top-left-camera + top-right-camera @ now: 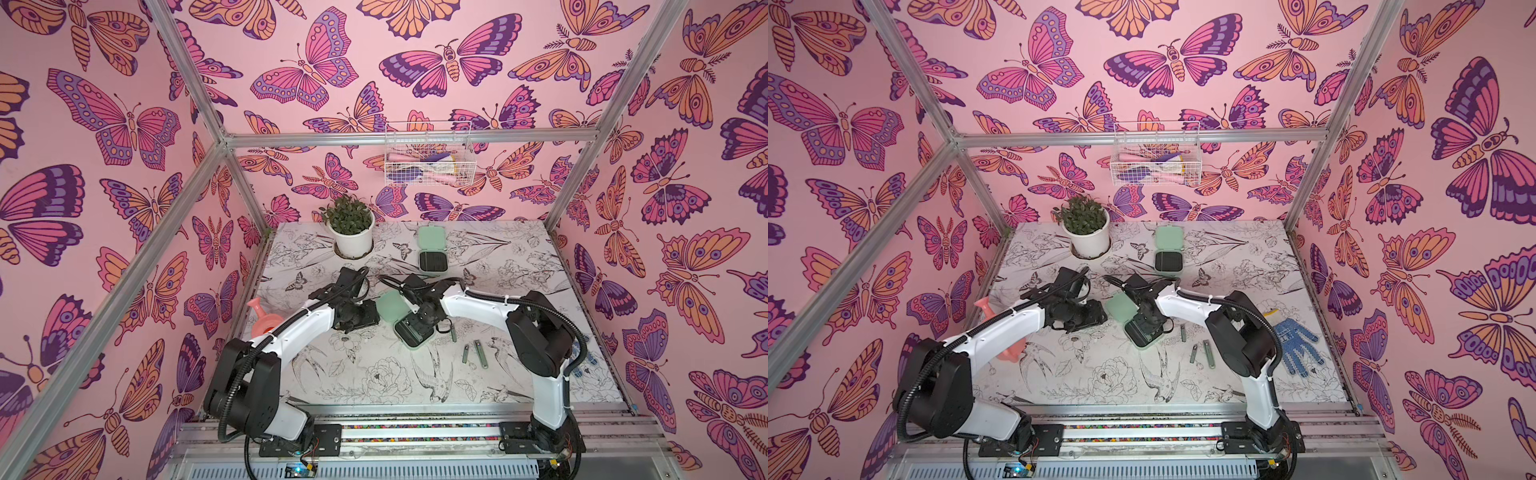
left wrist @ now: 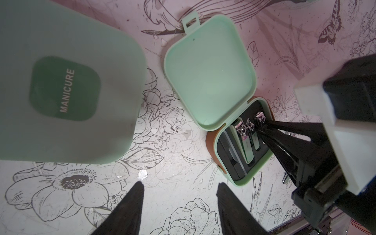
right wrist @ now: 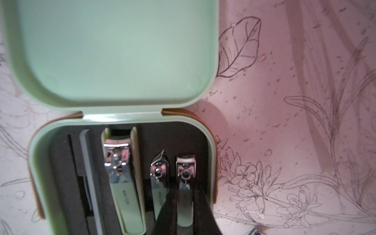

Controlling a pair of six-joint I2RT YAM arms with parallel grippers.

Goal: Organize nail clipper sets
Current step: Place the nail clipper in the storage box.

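A mint-green case lies open mid-table, its lid (image 1: pixel 388 305) flat beside its black slotted base (image 3: pixel 61 162). A large clipper (image 3: pixel 122 183) and a slanted clipper (image 3: pixel 159 173) sit in its slots. My right gripper (image 3: pixel 185 195) reaches into the base and is shut on a small nail clipper (image 3: pixel 185 168) in the outermost slot. My left gripper (image 2: pixel 180 183) hovers open over bare table beside this case, nothing between its fingers. A closed case marked MANICURE (image 2: pixel 65 87) looms close in the left wrist view, untouched. Another open case (image 1: pixel 432 251) lies at the back.
Three loose clippers (image 1: pixel 482 353) lie on the table right of the middle case. A potted plant (image 1: pixel 351 226) stands at the back left. A pink watering can (image 1: pixel 262 318) sits behind my left arm, and a blue dotted glove (image 1: pixel 1296 345) at the right. A wire basket (image 1: pixel 428 158) hangs on the wall.
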